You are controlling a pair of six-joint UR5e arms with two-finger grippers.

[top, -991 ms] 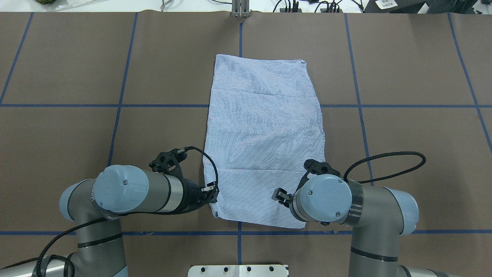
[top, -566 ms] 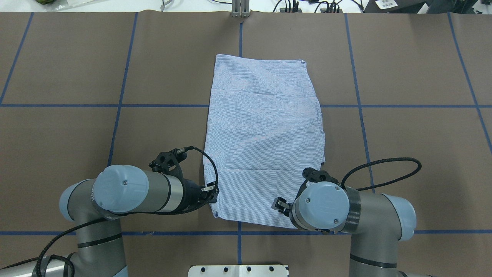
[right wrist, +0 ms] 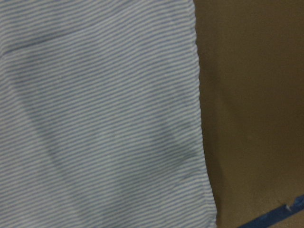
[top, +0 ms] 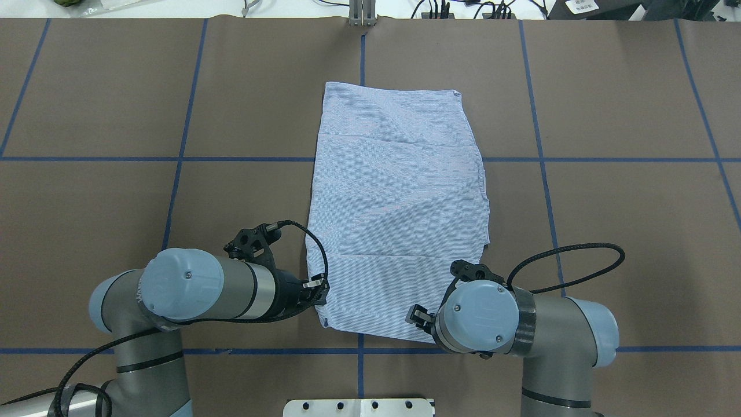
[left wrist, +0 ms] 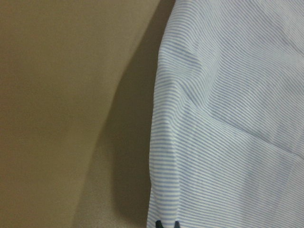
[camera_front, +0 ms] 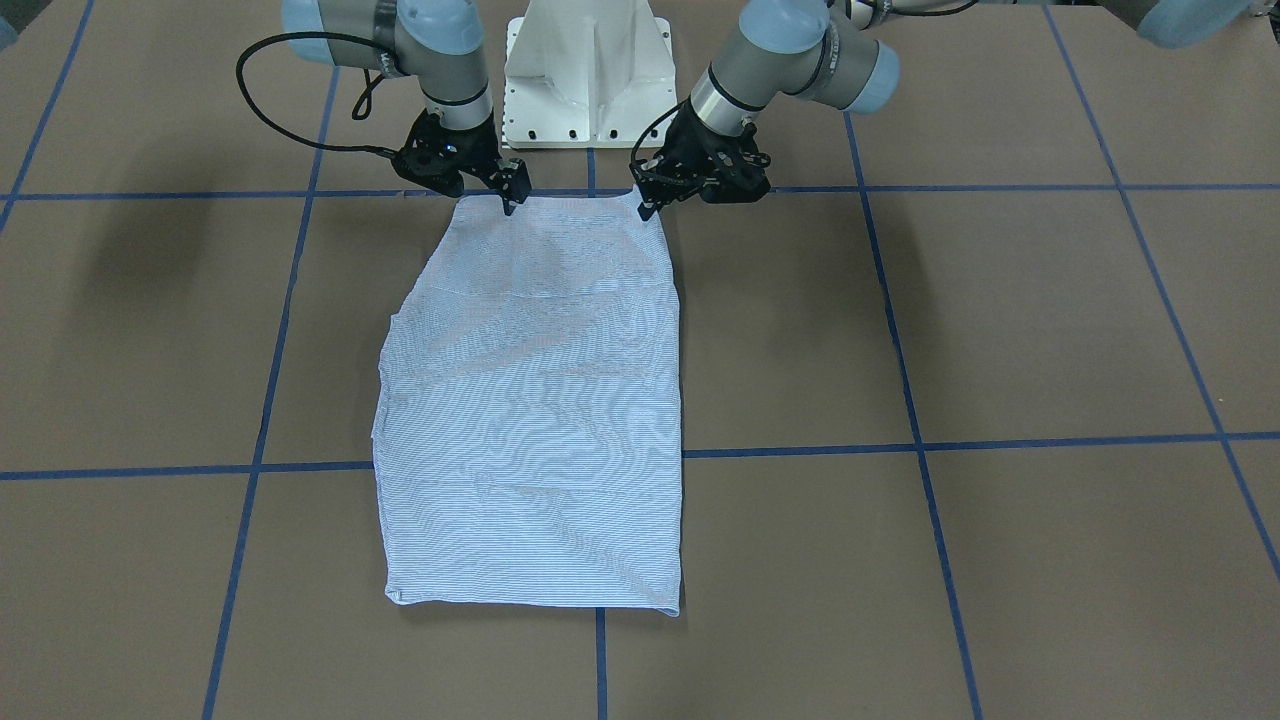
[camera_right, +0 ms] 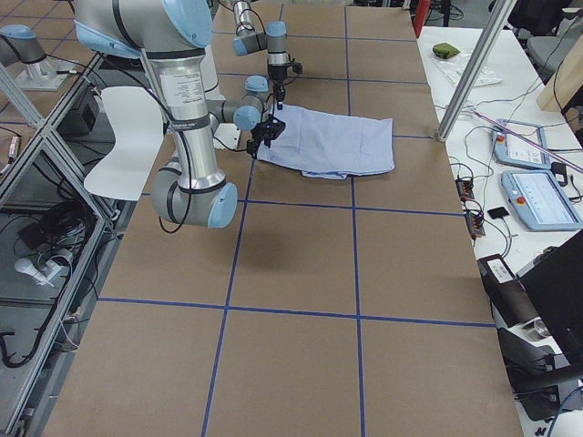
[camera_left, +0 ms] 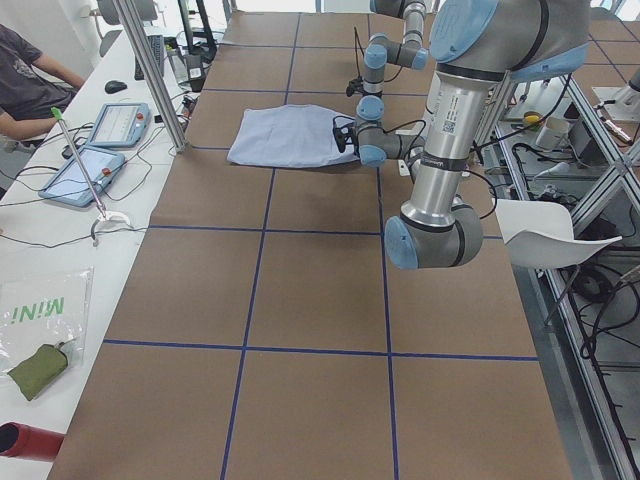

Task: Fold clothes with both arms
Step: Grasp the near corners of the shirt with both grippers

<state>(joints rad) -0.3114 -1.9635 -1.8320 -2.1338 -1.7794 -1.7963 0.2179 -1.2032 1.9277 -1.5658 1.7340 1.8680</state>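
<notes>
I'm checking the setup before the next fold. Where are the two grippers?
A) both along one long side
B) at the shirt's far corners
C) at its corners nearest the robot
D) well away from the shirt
C: the left gripper and right gripper sit at the two robot-side corners of the shirt.

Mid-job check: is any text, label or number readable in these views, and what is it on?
"MINI", green and apparently mirrored: on the clear bag on the side bench.
Sticker on the left arm: print too small to read.
Tablet screens: too small to read.
Shirt: no text visible.
</notes>
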